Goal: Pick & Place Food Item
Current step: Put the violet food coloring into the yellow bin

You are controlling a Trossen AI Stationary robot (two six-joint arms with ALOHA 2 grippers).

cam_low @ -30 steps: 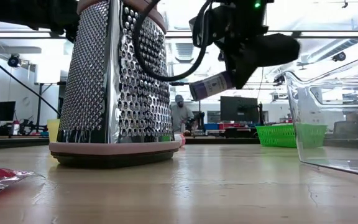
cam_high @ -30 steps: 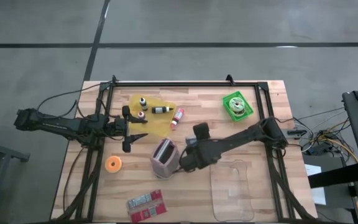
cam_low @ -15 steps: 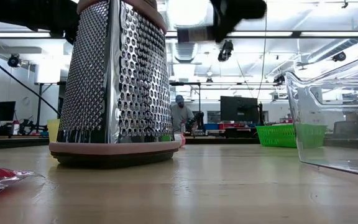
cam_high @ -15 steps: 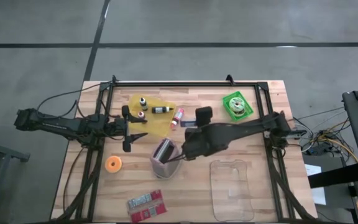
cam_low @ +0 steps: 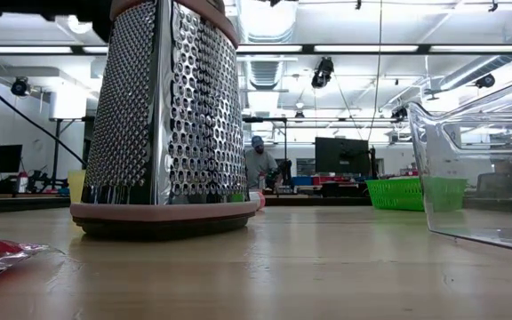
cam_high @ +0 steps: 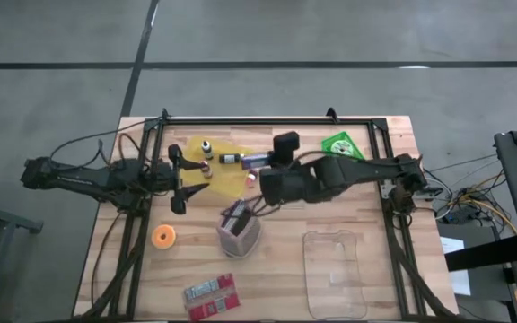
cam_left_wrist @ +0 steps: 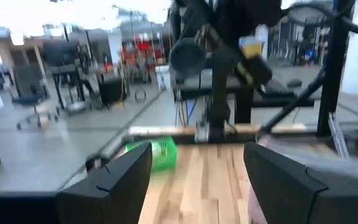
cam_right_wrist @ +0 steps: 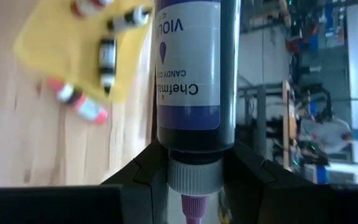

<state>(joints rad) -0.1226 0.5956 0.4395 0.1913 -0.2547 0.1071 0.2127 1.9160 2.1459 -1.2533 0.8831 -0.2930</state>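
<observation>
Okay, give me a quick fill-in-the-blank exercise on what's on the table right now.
1. The right gripper is shut on a ____ food colouring bottle.
2. The small bottles lie on a ____ mat.
3. The left gripper, jaws open, holds ____.
4. The grater stands beside a clear ____.

Missing words: violet; yellow; nothing; container

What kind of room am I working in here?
Most likely a robotics lab or workshop: a wooden table on a concrete floor, monitors and a person at benches behind, office chairs and equipment racks beyond.
</observation>
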